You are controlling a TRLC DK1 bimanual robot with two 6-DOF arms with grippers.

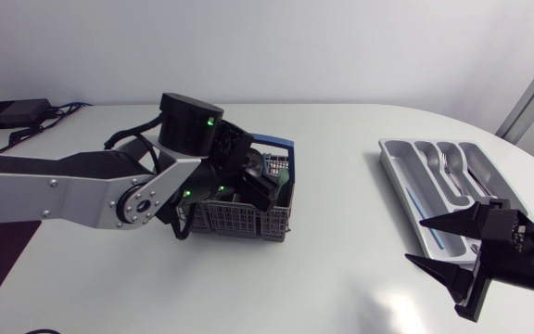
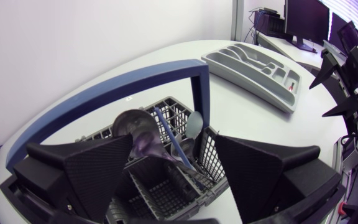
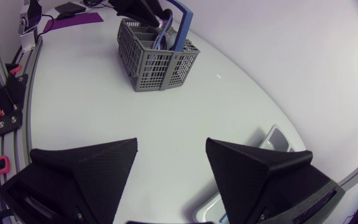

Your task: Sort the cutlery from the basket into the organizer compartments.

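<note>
**White table (image 1: 341, 278) – both claws open, cutlery in basket**

- Left arm (image 1: 63, 186): silver-grey, comes in from the left side and bends down over the basket.
- Basket (image 1: 239, 221): grey mesh with a blue hoop handle (image 2: 104, 93), standing left of the table's middle.
- Organizer (image 1: 411, 181): grey tray, well apart from the basket on the right side. A few pieces of cutlery lie in its far compartments; I cannot tell which kind.
- Right gripper (image 1: 415, 243): just beside the organizer's near end, fingers spread wide, nothing between them.
- Left gripper (image 2: 174, 143): directly above the basket, fingers wide apart and holding nothing.
- Dark spoon (image 2: 135, 127): upright in the basket, bowl up, close against one left finger.
- Pale spoon (image 2: 194, 124): beside it, near the handle post.
</note>
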